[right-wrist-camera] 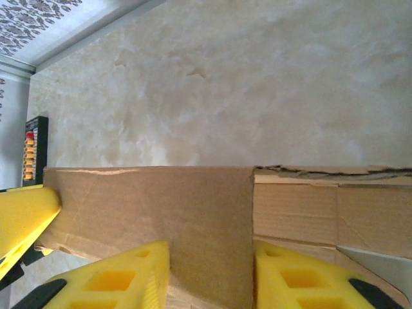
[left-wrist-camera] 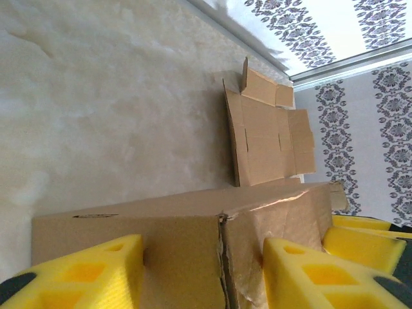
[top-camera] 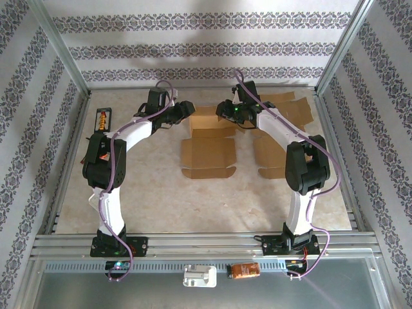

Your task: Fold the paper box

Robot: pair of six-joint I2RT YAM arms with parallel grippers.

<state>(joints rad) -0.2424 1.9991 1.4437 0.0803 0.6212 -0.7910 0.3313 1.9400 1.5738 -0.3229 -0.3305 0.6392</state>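
Observation:
The brown paper box (top-camera: 207, 138) lies in the middle of the table with its front panel flat and its rear part raised. My left gripper (top-camera: 187, 109) is at the raised part's left side. In the left wrist view its yellow fingers (left-wrist-camera: 84, 277) stand apart, and a box wall (left-wrist-camera: 193, 238) with a torn corner seam spans the gap. My right gripper (top-camera: 225, 111) is at the right side. In the right wrist view a brown flap (right-wrist-camera: 193, 219) faces its parted fingers (right-wrist-camera: 302, 280). Neither gripper is seen pinching the card.
A second flat cardboard blank (top-camera: 283, 129) lies at the back right, also seen in the left wrist view as a blank (left-wrist-camera: 267, 138). A small black device (top-camera: 103, 120) sits at the back left. Metal frame rails (top-camera: 193, 241) border the table.

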